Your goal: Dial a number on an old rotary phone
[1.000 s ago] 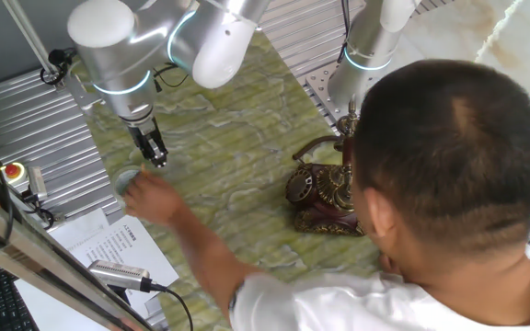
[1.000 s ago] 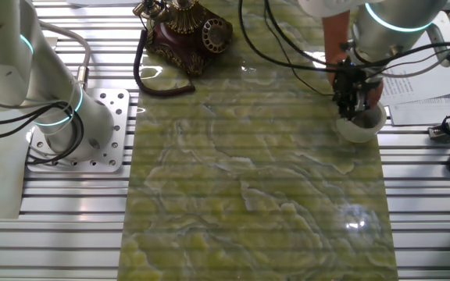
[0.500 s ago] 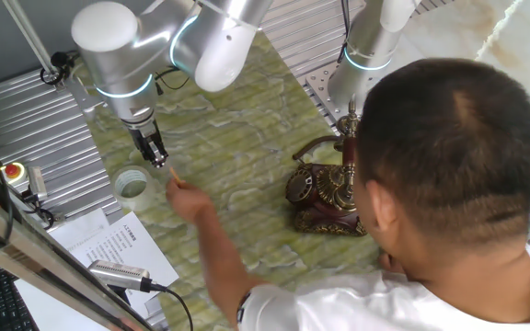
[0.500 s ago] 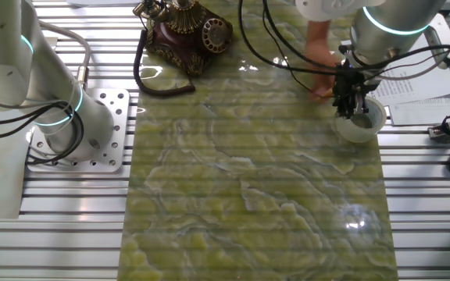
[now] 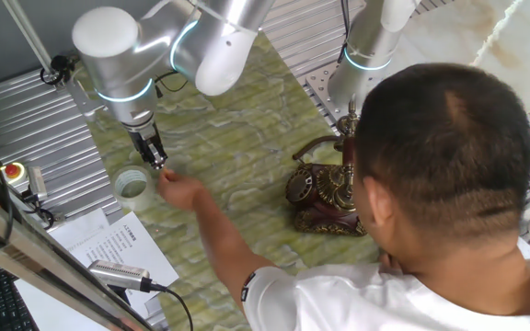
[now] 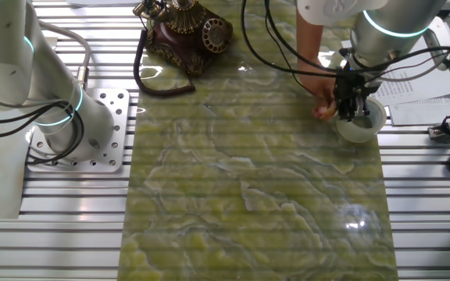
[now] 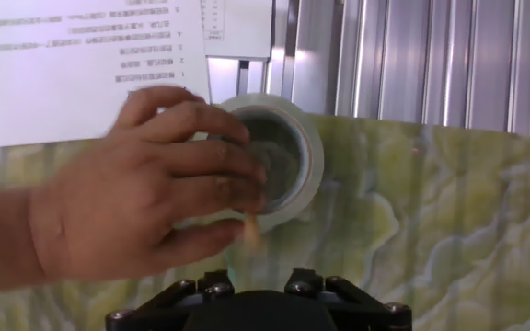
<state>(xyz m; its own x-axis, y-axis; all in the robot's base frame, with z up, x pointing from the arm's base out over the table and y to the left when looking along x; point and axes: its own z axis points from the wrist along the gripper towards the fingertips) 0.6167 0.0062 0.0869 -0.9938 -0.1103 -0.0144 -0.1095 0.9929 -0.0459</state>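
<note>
The old rotary phone (image 5: 325,188), dark red-brown with brass trim, stands at the mat's edge next to a person; in the other fixed view the old rotary phone (image 6: 190,31) shows its round dial, with the black cord curling beside it. My gripper (image 5: 158,161) hangs far from the phone, over the opposite side of the mat, its fingers looking pressed together and empty. From the other side the gripper (image 6: 348,115) hovers just above a clear tape roll. In the hand view only the gripper's dark housing (image 7: 260,308) shows at the bottom edge.
A person's hand (image 7: 145,202) is at my gripper's fingertips, beside the clear tape roll (image 7: 283,161). The person's head and shoulder fill the near side. Printed sheets (image 5: 118,244) lie off the mat. A second arm's base (image 6: 69,117) stands beside the mat.
The person's hand drew back from the tape roll, then came to my gripper's fingertips. My gripper has barely moved.
</note>
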